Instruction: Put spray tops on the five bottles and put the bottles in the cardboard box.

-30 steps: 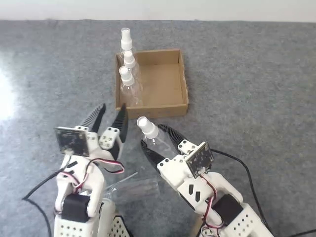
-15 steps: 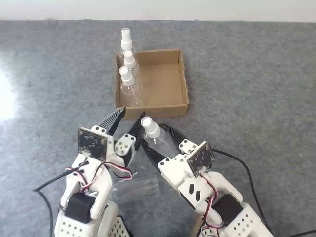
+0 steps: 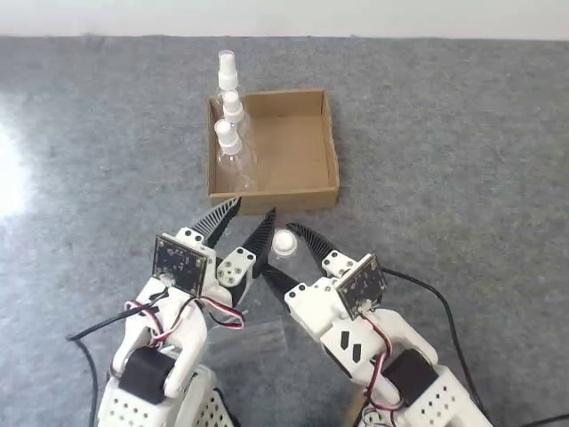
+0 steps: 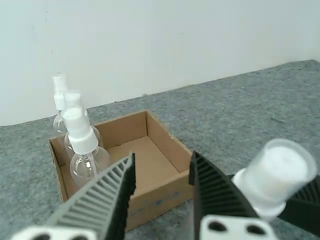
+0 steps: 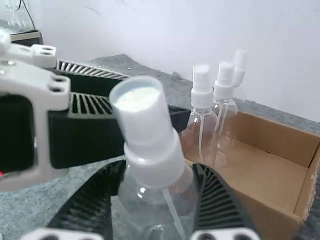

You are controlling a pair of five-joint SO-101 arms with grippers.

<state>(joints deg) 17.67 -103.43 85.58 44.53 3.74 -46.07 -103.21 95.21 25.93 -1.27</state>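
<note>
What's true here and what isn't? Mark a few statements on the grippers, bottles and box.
1. The right gripper holds a clear plastic bottle wearing a white spray top. True.
2. The left gripper is shut on that spray top. False: it is open, beside the top.
3. The brown cardboard box is packed full. False: much of its floor is bare.
4. Three clear bottles with spray tops stand in a row along one side of the box. True.

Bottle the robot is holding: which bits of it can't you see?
- Right wrist view: the bottle has its base cut off by the picture's lower edge.
- High view: its body is hidden under its spray top and the right end effector.
- Left wrist view: its body is behind the left end effector.
</note>
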